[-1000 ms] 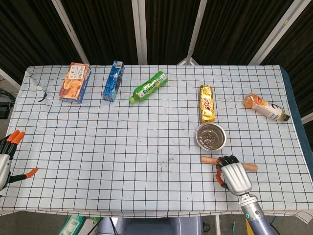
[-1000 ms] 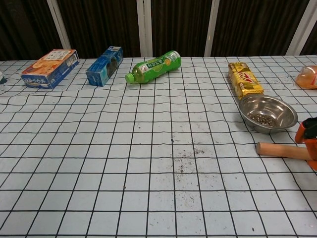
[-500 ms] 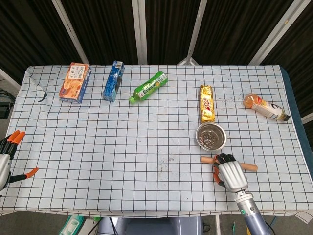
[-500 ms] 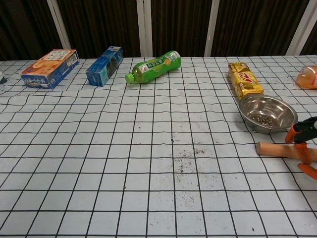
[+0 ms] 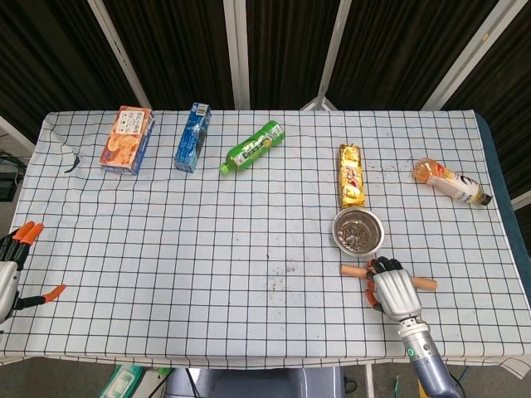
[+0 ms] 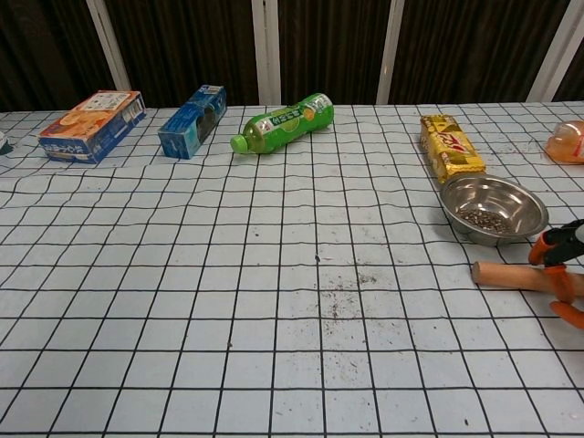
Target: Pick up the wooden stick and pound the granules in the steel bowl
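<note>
The wooden stick (image 5: pixel 352 269) lies flat on the checked cloth just in front of the steel bowl (image 5: pixel 337 224), which holds dark granules (image 5: pixel 358 235). My right hand (image 5: pixel 395 291) lies over the stick's middle, fingers reaching across it toward the bowl. In the chest view the stick (image 6: pixel 509 276) is on the table at the right edge, with the right hand (image 6: pixel 566 281) straddling it, fingertips beyond it and the thumb apart on the near side. The bowl (image 6: pixel 456 195) stands just behind. My left hand (image 5: pixel 12 269) hangs off the table's left edge, fingers spread, holding nothing.
Along the far side lie an orange box (image 5: pixel 127 138), a blue box (image 5: pixel 192 137), a green bottle (image 5: pixel 254 146), a yellow packet (image 5: pixel 352 175) just behind the bowl, and an orange-drink bottle (image 5: pixel 450 181). Spilled specks (image 5: pixel 280 271) dot the cloth mid-table.
My right hand has slid forward over the stick and its fingers now reach across it. The stick and bowl have not moved. The left hand is still.
</note>
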Available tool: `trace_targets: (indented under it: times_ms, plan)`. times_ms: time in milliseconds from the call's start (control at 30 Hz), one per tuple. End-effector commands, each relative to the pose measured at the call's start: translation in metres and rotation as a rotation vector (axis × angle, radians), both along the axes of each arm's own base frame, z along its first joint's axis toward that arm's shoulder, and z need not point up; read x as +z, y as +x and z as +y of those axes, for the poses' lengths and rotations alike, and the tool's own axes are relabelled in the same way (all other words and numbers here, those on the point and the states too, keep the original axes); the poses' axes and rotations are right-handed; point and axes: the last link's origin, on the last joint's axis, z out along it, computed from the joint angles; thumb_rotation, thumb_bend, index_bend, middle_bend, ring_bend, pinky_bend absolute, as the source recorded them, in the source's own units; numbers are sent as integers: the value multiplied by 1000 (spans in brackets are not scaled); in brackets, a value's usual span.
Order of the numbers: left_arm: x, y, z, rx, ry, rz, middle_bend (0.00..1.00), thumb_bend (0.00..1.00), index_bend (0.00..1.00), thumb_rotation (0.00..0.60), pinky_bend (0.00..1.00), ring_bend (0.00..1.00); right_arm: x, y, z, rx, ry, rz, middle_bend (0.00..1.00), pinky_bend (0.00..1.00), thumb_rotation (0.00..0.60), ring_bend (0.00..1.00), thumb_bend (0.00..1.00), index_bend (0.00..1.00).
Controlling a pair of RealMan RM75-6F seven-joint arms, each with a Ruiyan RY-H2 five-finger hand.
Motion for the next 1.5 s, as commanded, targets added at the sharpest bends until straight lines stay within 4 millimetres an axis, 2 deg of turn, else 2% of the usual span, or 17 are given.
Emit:
trace_targets:
  times_ms: [33, 300, 467, 867, 1000, 1133, 1367, 1500]
  plan:
    - [0, 0, 0, 2, 1, -1, 0, 37, 0, 600, 0, 0, -1, 0, 0, 3, 4, 2, 324, 276, 600, 238, 442, 298]
    - [0, 0, 0, 1, 0, -3, 0, 37, 0, 600, 0, 0, -2, 3, 5, 18, 23, -2, 331, 276, 600, 257, 442, 361]
    - [1, 0, 0, 0, 1, -3, 0, 37, 0, 600, 0, 0, -1, 8, 11, 35, 38, -20, 384, 277, 600, 296, 442, 421]
    - [0, 0, 0, 0, 1, -7, 0, 37, 0, 600, 0, 0, -1, 14, 17, 61, 50, -32, 391, 277, 600, 299, 442, 425]
    - [1, 0, 0, 1, 2, -8, 0, 37, 0, 600, 0, 0, -1, 12, 16, 59, 52, -24, 321, 276, 600, 237, 442, 263]
    - [0, 0, 0, 0, 1, -8, 0, 37, 0, 600, 0, 0, -2, 13, 15, 69, 47, -11, 283, 264, 600, 196, 442, 179]
    - [1, 0, 0, 2, 1, -11, 0, 37, 0, 600, 0, 0, -5, 10, 13, 53, 47, 13, 268, 264, 600, 183, 442, 95]
    - [1, 0, 0, 3, 0, -12, 0, 37, 0, 600, 0, 0, -3, 9, 12, 48, 42, 19, 268, 263, 600, 183, 442, 90]
